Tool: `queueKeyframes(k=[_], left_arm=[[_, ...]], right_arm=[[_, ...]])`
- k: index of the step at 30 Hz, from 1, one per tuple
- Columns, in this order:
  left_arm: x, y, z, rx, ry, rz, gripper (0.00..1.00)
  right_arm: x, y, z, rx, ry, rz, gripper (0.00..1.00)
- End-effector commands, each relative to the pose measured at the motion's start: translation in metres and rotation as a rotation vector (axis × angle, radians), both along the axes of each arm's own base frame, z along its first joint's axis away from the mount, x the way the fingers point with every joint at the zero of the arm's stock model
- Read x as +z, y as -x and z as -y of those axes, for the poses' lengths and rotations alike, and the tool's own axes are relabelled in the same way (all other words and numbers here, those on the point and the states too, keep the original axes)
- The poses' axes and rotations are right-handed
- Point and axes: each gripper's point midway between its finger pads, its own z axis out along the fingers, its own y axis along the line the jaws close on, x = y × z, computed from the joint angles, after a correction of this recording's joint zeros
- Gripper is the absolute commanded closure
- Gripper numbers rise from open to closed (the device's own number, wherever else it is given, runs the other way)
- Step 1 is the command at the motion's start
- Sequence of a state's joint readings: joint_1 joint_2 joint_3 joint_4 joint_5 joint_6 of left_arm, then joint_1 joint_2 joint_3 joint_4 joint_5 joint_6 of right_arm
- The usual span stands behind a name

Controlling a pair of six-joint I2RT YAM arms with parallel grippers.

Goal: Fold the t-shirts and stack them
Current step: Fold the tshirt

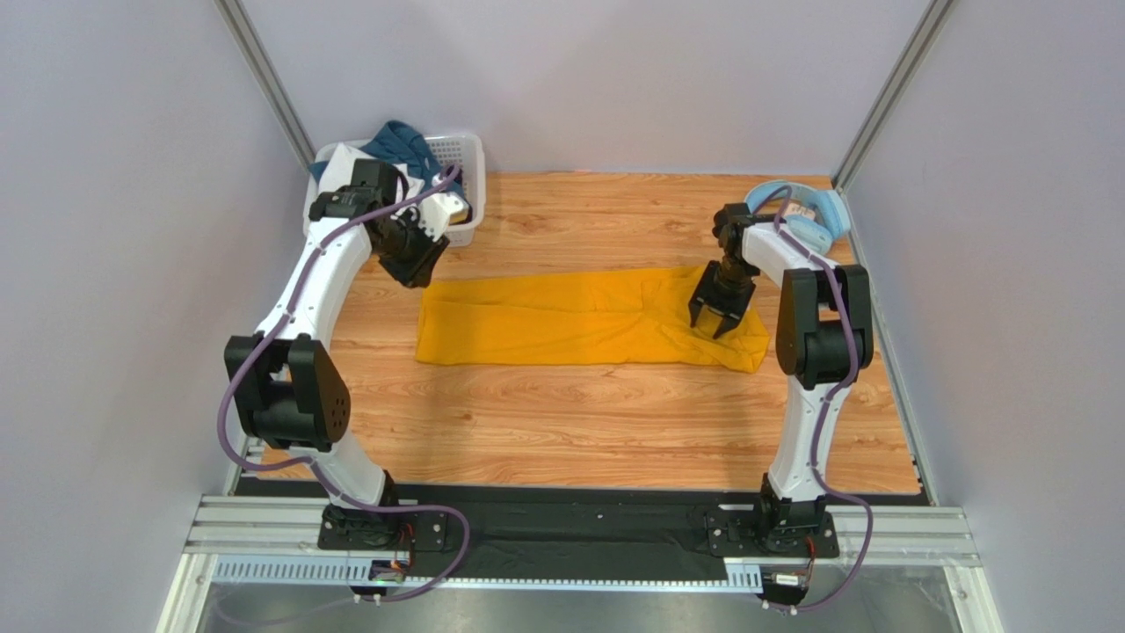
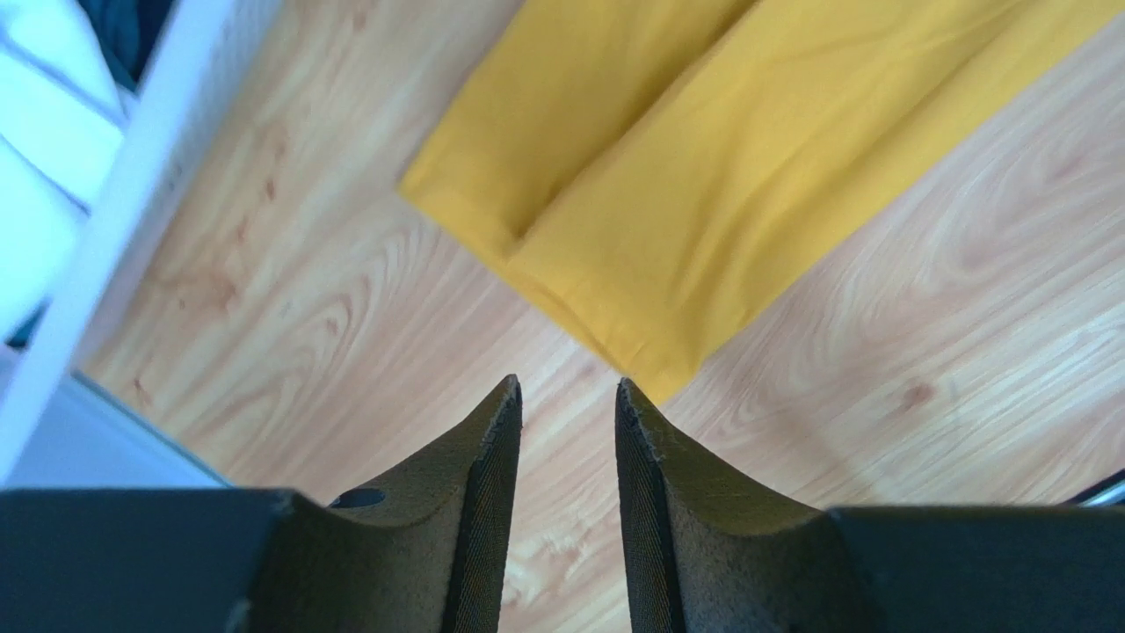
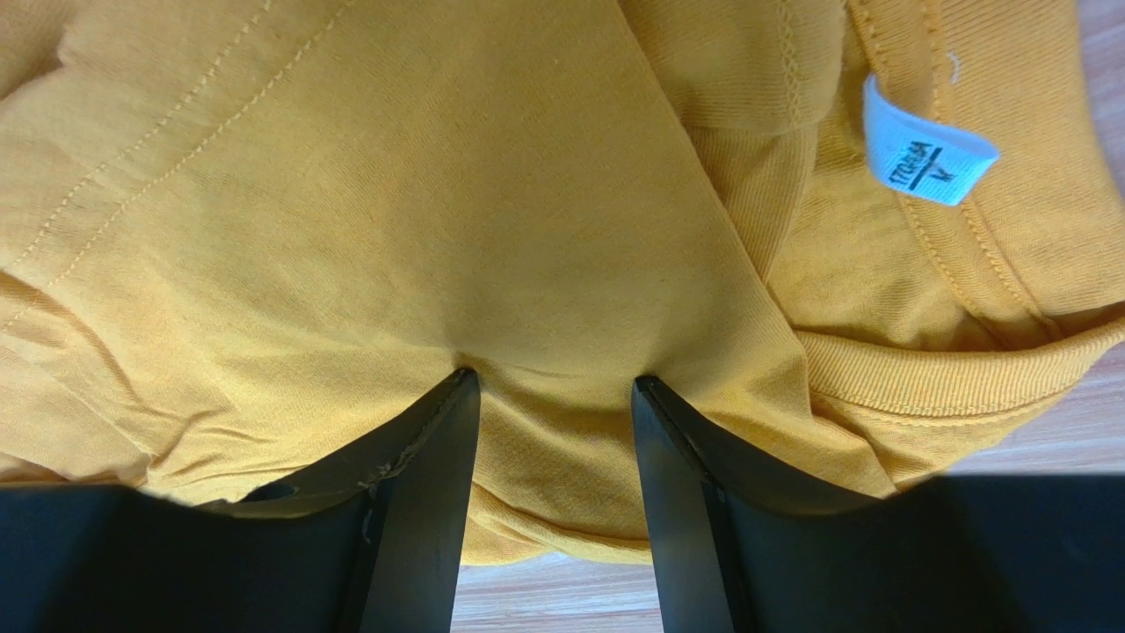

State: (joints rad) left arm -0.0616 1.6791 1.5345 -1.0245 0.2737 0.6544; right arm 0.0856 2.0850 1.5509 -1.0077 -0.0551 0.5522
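You have one mustard-yellow t-shirt (image 1: 568, 317) on the tabletop (image 1: 594, 422); one white basket (image 1: 473, 165) holding one dark teal garment (image 1: 396, 140); one pair of light-blue headphones (image 1: 808, 211).

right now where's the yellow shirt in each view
Top external: shirt mid-table, a long folded strip.
Left wrist: shirt upper right, its corner reaching mid-frame.
Right wrist: shirt fills nearly the whole frame.
Shared landmark: the wood table.

Shirt (image 1: 568, 317): yellow, lay in a long folded strip.
Right gripper (image 1: 715, 321): down on its right end.
Left gripper (image 1: 413, 268): hung beside the basket (image 1: 469, 158), just off the left end.
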Motion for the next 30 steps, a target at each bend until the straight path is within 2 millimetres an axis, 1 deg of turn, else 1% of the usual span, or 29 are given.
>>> queueKeyframes(k=[1,2,3,5,6,10,11,12,14,16,18,19,21,22,30], left_arm=[[-0.018,0.007,0.044,-0.039,0.107,-0.113,0.61],[-0.028,0.008,0.051,-0.052,0.102,-0.142,0.61],[-0.044,0.009,0.055,-0.056,0.1,-0.188,0.62],[-0.055,0.01,0.064,-0.065,0.109,-0.221,0.62],[-0.064,0.01,0.066,-0.067,0.108,-0.241,0.62],[-0.073,0.002,0.074,-0.068,0.128,-0.255,0.62],[-0.078,-0.001,0.075,-0.06,0.127,-0.266,0.62],[-0.076,-0.007,0.076,-0.058,0.127,-0.253,0.62],[-0.081,-0.014,0.074,-0.05,0.117,-0.249,0.62],[-0.081,-0.021,0.072,-0.042,0.108,-0.23,0.62],[-0.085,-0.024,0.069,-0.034,0.097,-0.225,0.62],[-0.087,-0.03,0.064,-0.021,0.088,-0.206,0.62],[-0.093,-0.032,0.058,-0.006,0.079,-0.206,0.62],[-0.097,-0.034,0.051,0.01,0.076,-0.207,0.62],[-0.139,-0.029,0.026,0.066,0.041,-0.277,0.62]], right_arm=[[0.007,-0.004,-0.016,0.034,-0.037,0.054,0.49],[0.007,-0.003,-0.016,0.034,-0.034,0.054,0.49],[0.005,-0.002,-0.016,0.034,-0.033,0.051,0.49],[0.006,-0.001,-0.016,0.034,-0.033,0.054,0.49],[0.005,-0.001,-0.016,0.034,-0.031,0.053,0.49],[0.002,0.0,-0.018,0.037,-0.036,0.053,0.49],[0.002,0.0,-0.017,0.034,-0.035,0.052,0.49],[0.001,0.001,-0.018,0.036,-0.039,0.049,0.49],[0.0,0.002,-0.018,0.039,-0.036,0.047,0.49],[-0.001,0.003,-0.015,0.042,-0.026,0.047,0.5],[-0.002,0.006,-0.015,0.051,-0.02,0.042,0.5],[-0.002,0.007,-0.014,0.051,-0.017,0.041,0.5],[-0.003,0.01,-0.013,0.05,-0.016,0.036,0.5],[-0.002,0.01,-0.013,0.052,-0.016,0.04,0.5],[0.005,0.015,-0.014,0.054,-0.025,0.054,0.5]])
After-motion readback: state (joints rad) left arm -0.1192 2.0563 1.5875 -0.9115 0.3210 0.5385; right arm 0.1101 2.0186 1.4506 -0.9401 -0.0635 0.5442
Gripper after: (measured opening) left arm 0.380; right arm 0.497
